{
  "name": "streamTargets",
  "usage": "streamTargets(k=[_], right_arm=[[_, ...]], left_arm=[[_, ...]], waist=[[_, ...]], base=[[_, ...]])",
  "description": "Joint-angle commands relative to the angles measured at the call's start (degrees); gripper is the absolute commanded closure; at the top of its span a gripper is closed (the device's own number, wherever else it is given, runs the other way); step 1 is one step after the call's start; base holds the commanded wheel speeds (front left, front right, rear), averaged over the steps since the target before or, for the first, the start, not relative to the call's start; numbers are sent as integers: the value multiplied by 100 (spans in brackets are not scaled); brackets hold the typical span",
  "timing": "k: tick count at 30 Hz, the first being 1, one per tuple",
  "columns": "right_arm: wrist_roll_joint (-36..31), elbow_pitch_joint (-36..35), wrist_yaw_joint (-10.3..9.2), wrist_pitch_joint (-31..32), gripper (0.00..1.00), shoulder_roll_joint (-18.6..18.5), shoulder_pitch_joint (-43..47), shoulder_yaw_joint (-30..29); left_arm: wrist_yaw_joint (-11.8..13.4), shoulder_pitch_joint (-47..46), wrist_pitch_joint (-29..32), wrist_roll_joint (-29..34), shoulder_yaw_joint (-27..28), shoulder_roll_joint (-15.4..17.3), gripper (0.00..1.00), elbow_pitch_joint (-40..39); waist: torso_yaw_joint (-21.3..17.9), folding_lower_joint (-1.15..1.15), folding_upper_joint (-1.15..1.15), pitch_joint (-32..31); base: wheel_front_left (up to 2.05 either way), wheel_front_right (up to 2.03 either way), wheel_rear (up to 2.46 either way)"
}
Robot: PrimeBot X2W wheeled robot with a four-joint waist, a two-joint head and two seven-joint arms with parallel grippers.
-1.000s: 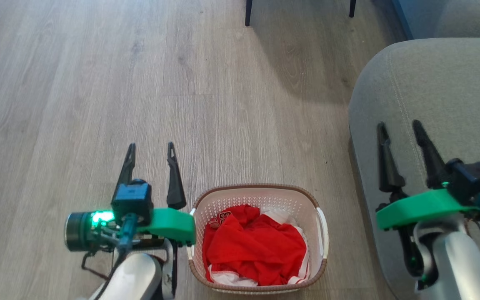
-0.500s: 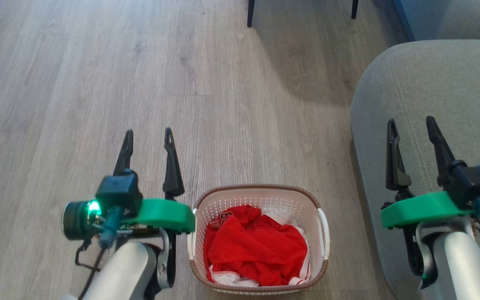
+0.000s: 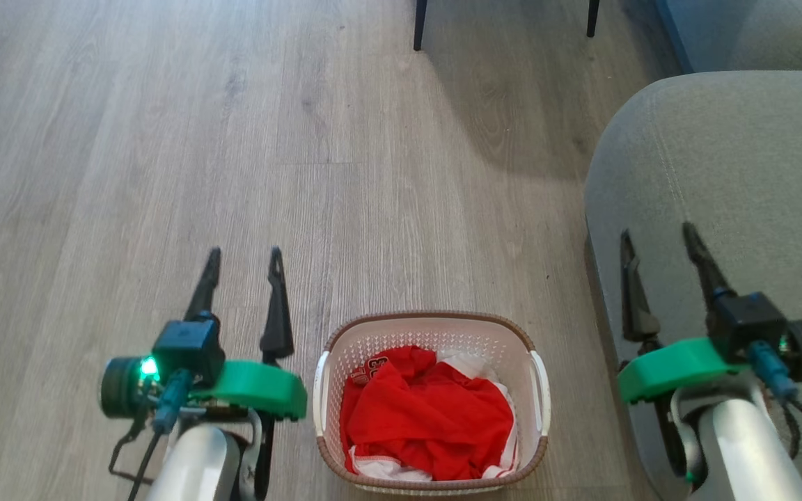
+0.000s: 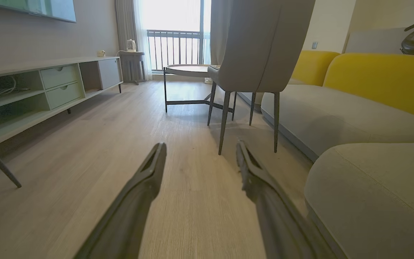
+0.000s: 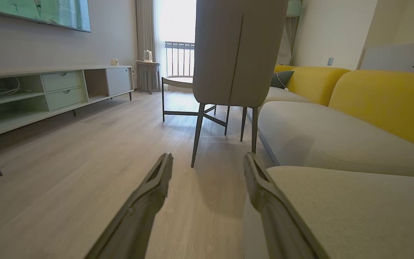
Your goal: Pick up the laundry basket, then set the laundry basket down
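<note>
Now | left gripper [image 3: 245, 252] spread, empty, pointing forward | right gripper [image 3: 657, 231] likewise | laundry basket [image 3: 429, 315] between them

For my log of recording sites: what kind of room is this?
Most likely a home living room: a yellow-backed sofa, a low TV cabinet under a wall screen, and a wood-look floor.

Chair legs [image 3: 416, 24] cut off at top edge, laundry basket [image 3: 429, 332] floor hidden under red garment [image 3: 429, 417]

Left pincer [image 3: 245, 252], right pincer [image 3: 656, 231]: fingers spread.
</note>
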Motion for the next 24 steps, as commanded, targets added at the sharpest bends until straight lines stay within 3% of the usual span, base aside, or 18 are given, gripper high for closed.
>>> streamTargets(k=[1, 7, 24], right_arm=[[-60, -75, 34, -72, 0, -9, -167, 154], [130, 315, 34, -72, 0, -9, -176, 128], [117, 554, 34, -72, 0, -8, -322, 200]], left_arm=[[-115, -124, -51, 6, 250, -25, 0, 0], [-420, -103, -51, -22, 268, -41, 0, 330], [-546, -156, -51, -570, 269, -43, 0, 535]], waist=[[-12, 0, 0, -5], [-48, 0, 0, -22], [-39, 0, 0, 135]], base=[[0, 0, 0], [0, 0, 0], [0, 0, 0]])
